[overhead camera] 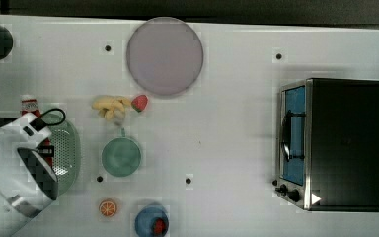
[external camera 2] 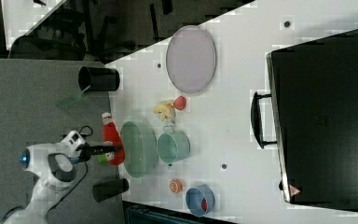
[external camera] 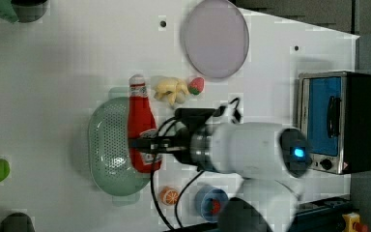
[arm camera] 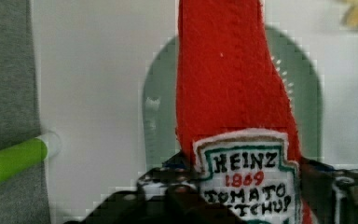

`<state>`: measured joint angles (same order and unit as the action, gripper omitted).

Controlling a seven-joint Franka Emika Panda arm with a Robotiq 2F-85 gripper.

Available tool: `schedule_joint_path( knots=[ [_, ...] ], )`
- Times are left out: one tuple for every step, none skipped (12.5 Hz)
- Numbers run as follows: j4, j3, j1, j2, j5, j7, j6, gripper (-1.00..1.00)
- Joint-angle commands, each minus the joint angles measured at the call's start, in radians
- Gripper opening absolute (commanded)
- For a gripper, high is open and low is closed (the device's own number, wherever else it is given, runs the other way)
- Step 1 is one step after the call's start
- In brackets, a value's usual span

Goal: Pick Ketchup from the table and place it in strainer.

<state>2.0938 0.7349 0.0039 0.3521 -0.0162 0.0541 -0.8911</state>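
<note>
Claw (external camera: 142, 147) grips Ketchup (external camera: 142, 126) (over strainer (external camera: 107, 145)).

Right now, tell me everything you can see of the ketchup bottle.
The red, soft felt-looking ketchup bottle has a white cap, a red-and-white band at the neck and a stitched white label reading "Heinz 1869 Tomato Ketchup". It is held in the black pincer, whose fingers sit on either side of the labelled lower body. In the left view it lies across the right edge of the pale mint-green perforated oval strainer, cap pointing up the picture.
</note>
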Motion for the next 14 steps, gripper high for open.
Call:
schedule_joint_path(
  knots=[
    [0.036, -0.002, 0.014, 0.044, -0.041, -0.167, -0.069, 0.74],
    [0.037, -0.003, 0.014, 0.055, -0.051, -0.167, -0.073, 0.96],
    [0.036, -0.001, 0.014, 0.053, -0.051, -0.167, -0.072, 1.0],
    [0.032, 0.0, 0.012, 0.041, -0.05, -0.167, -0.071, 1.0],
    [0.029, -0.001, 0.005, 0.019, -0.045, -0.17, -0.072, 1.0],
    [0.024, -0.002, -0.01, -0.009, -0.041, -0.175, -0.07, 1.0],
    [0.02, -0.002, -0.03, -0.042, -0.036, -0.176, -0.068, 1.0],
    [0.019, -0.005, -0.056, -0.079, -0.027, -0.176, -0.066, 1.0],
    [0.018, -0.011, -0.085, -0.12, -0.022, -0.176, -0.062, 1.0],
    [0.013, -0.021, -0.116, -0.163, -0.021, -0.176, -0.053, 1.0],
    [0.005, -0.039, -0.147, -0.207, -0.02, -0.176, -0.019, 1.0],
    [-0.007, -0.064, -0.175, -0.25, -0.021, -0.176, 0.035, 1.0],
    [-0.026, -0.098, -0.201, -0.288, -0.02, -0.176, 0.106, 1.0],
    [-0.049, -0.136, -0.221, -0.321, -0.021, -0.176, 0.19, 1.0]
  ],
)
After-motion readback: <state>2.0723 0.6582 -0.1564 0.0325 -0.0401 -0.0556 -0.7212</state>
